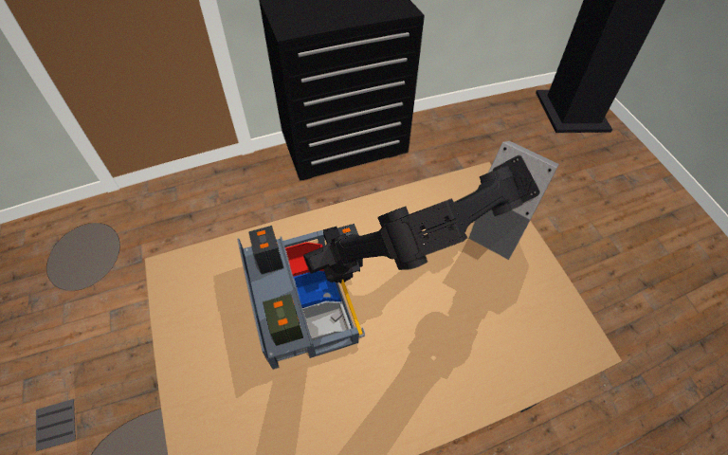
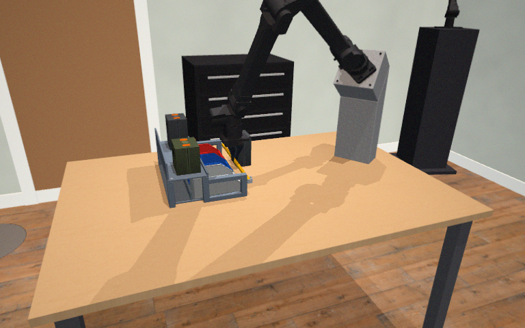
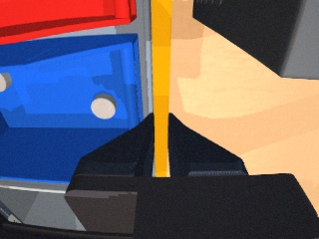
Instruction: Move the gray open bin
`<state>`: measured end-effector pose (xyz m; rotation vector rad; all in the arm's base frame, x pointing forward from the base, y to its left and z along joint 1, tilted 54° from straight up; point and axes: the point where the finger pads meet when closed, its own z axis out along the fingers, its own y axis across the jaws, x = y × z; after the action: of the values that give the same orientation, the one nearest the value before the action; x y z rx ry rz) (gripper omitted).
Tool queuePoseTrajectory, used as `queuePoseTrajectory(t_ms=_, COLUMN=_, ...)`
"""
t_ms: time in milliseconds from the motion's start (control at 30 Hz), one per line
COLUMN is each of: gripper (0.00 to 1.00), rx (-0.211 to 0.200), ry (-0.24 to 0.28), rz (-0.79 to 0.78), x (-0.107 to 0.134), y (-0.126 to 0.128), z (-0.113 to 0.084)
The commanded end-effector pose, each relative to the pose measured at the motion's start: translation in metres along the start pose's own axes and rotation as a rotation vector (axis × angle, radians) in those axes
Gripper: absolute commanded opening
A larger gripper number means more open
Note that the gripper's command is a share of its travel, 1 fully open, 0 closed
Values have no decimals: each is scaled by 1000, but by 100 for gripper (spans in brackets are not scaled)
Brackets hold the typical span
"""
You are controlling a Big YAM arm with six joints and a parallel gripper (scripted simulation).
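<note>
The gray open bin point(image 1: 320, 321) point(image 2: 219, 169) point(image 3: 45, 208) sits upright in the near end of the blue-gray shelf point(image 1: 272, 287) point(image 2: 206, 189), beside the blue bin point(image 1: 317, 289) point(image 2: 212, 158) point(image 3: 60, 85). A small dark part shows in the gray bin in the top view. A yellow bar point(image 1: 351, 308) point(image 2: 243, 170) point(image 3: 160, 65) runs along the shelf's open front, past the bins. My gripper point(image 2: 235, 156) point(image 3: 160, 119) points down and is shut on the yellow bar, beside the blue bin. Its fingertips are hidden in the top view.
A red bin point(image 1: 300, 257) point(image 2: 207, 148) point(image 3: 60, 17) sits beyond the blue bin. A dark box point(image 1: 263, 244) point(image 2: 176, 125) and a green box point(image 1: 282, 321) point(image 2: 186, 156) stand on the shelf's upper deck. Another dark box point(image 2: 246, 150) point(image 3: 254, 30) stands on the table behind my gripper.
</note>
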<state>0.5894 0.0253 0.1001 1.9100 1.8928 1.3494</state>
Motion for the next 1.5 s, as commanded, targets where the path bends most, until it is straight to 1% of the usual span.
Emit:
queuePoseTrajectory(t_ms=0, gripper=0, rx=-14, ry=8, rz=-14, x=6, y=6, z=3)
queuePoseTrajectory(t_ms=333, gripper=0, rx=-19, ry=7, rz=-17, x=6, y=8, z=0)
queuePoseTrajectory(t_ms=700, gripper=0, rx=-31, ry=4, rz=-21, x=6, y=13, z=-9)
queuePoseTrajectory(t_ms=1000, gripper=0, rx=-19, ry=-8, rz=-3, x=-4, y=7, z=-16)
queuePoseTrajectory(t_ms=1467, gripper=0, rx=-18, ry=-8, rz=-5, x=-3, y=7, z=-22)
